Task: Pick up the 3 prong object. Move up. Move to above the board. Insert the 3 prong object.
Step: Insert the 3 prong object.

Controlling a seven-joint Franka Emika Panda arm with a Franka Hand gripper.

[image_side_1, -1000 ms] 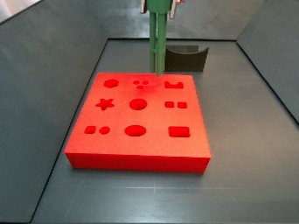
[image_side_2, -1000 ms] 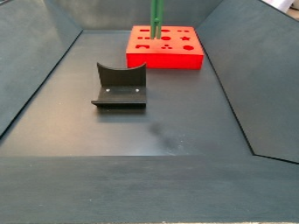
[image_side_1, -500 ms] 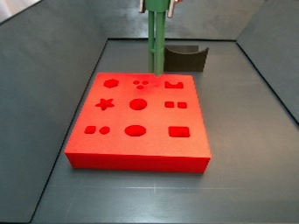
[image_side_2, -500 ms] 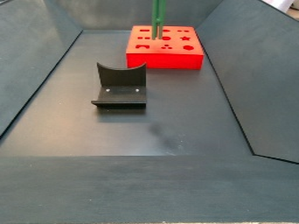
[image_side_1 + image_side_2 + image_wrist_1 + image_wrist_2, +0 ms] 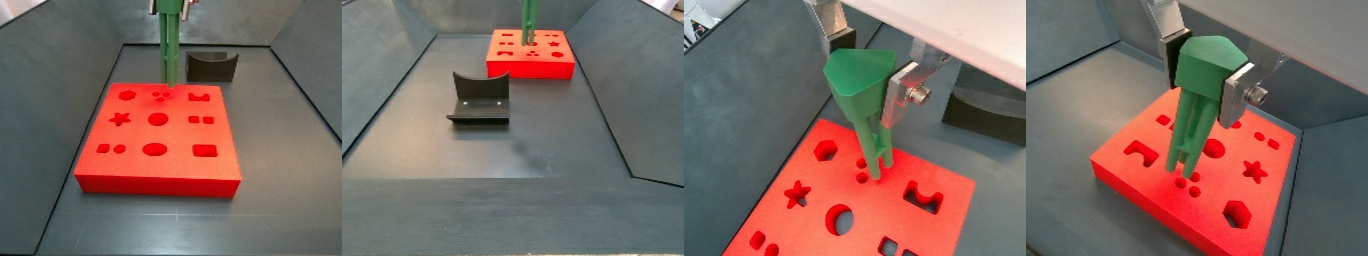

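Prongs of the tall green 3 prong object (image 5: 863,110) hang just above the three-dot holes of the flat bright red board (image 5: 1140,172), so we judge insertion is next. Our silver-fingered gripper (image 5: 1208,68) clamps its wider top, keeping it upright. The dark grey U-shaped holder (image 5: 478,98) sits empty, well apart.
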